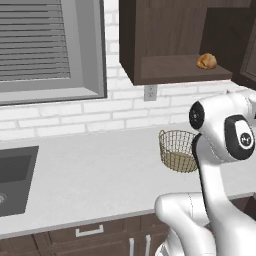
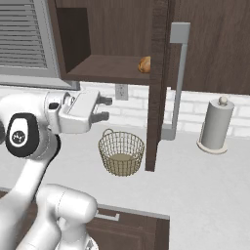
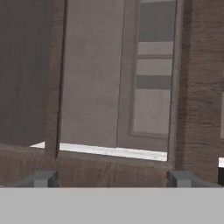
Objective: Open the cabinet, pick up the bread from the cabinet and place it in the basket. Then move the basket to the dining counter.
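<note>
Golden-brown, your one bread (image 1: pixel 206 61) sits on the shelf of the open cabinet (image 1: pixel 170 70), door (image 2: pixel 157 88) swung out edge-on with its silver handle (image 2: pixel 178 78). One wire basket (image 2: pixel 121 152) stands empty on the grey worktop (image 1: pixel 100 175) below. Your gripper (image 2: pixel 104 109) hangs open beside it, holding nothing. You also have one paper-towel roll (image 2: pixel 215 125), one sink (image 1: pixel 15 175) and a window (image 1: pixel 50 47).

We see our arm folded upward, its elbow bent sharply and the wrist levelled — the hand points toward three o'clock in the right base view. Our gripper (image 2: pixel 104 109) holds nothing, its two dark fingers (image 2: pixel 101 116) spread wide — in the hand view the fingertips (image 3: pixel 41 178) sit far apart.
</note>
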